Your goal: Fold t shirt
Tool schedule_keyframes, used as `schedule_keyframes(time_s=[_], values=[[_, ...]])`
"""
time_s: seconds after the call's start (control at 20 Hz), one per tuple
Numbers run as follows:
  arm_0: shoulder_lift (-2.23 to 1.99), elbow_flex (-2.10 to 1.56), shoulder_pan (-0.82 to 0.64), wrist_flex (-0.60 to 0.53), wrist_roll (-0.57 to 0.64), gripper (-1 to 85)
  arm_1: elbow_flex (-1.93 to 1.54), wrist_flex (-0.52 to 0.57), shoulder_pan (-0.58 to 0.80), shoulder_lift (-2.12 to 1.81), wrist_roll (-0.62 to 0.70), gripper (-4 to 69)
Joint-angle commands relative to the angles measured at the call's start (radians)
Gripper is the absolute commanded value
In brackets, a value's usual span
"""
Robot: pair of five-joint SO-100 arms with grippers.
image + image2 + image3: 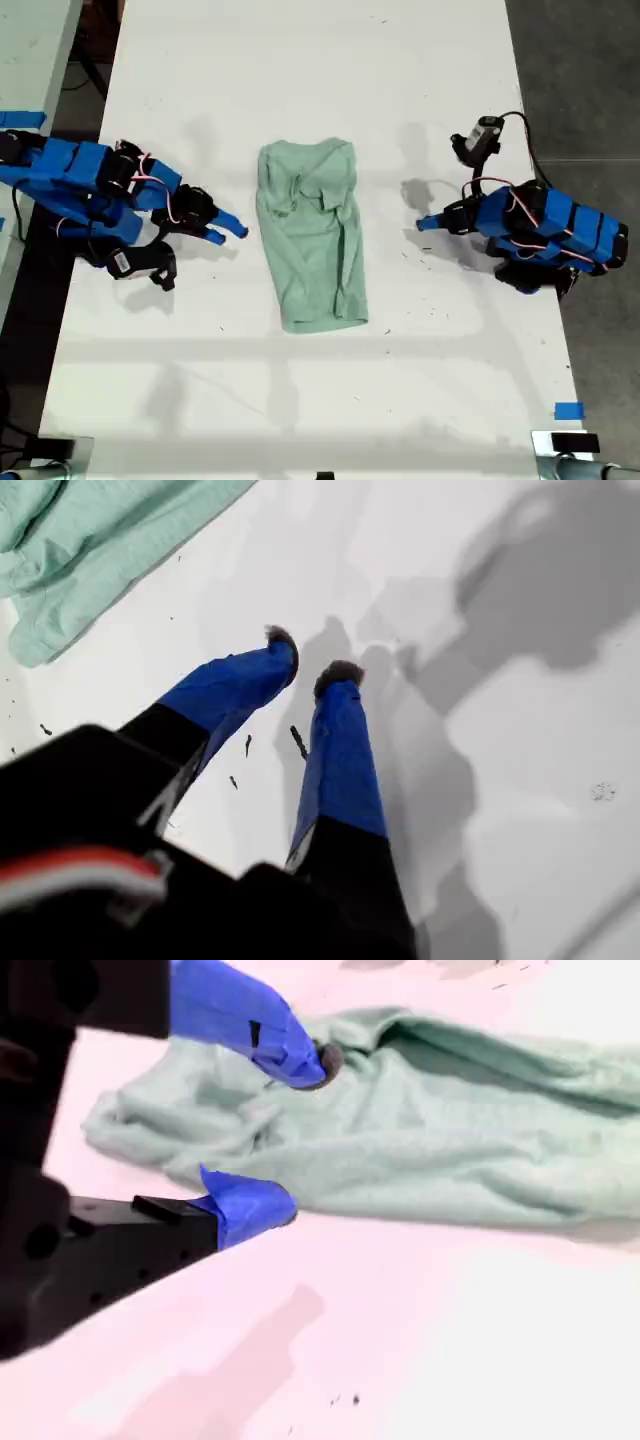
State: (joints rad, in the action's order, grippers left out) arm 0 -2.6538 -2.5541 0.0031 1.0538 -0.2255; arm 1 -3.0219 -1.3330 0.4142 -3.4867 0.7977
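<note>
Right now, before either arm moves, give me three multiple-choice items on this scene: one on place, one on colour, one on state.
1. Where does the shirt lie?
A. between the two arms
B. under one arm
C. off the table

2. What colour is the shirt?
A. white
B. pale green
C. blue

3. How is my second gripper?
A. shut on the shirt
B. open and empty
C. out of view

Key:
1. A: the exterior view shows an arm on each side of it.
2. B: it is green against the white table.
3. B: its jaws stand apart with nothing held.
</note>
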Motion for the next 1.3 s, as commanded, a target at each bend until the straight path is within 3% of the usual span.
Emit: schedule_keyframes(time_s=[0.0, 0.05, 0.55, 0.75, 1.05, 1.25], values=[[-0.568, -0.41, -0.003, 0.021, -0.084, 16.1, -0.086, 0.002, 0.008, -0.014, 0.005, 7.6], [-0.704, -0.457, 0.002, 0.075, -0.086, 15.4, -0.086, 0.002, 0.008, -0.014, 0.005, 7.6], [-0.879, -0.492, 0.003, 0.114, -0.017, 10.8, -0.086, 0.002, 0.008, -0.014, 0.003, 7.5], [-0.879, -0.595, 0.018, 0.015, -0.02, 9.9, -0.086, 0.002, 0.008, -0.014, 0.003, 7.5], [-0.879, -0.63, 0.015, 0.003, -0.028, 8.9, -0.086, 0.002, 0.008, -0.014, 0.003, 7.5], [-0.879, -0.641, 0.006, 0.0, -0.025, 2.9, -0.086, 0.002, 0.008, -0.014, 0.003, 7.5]])
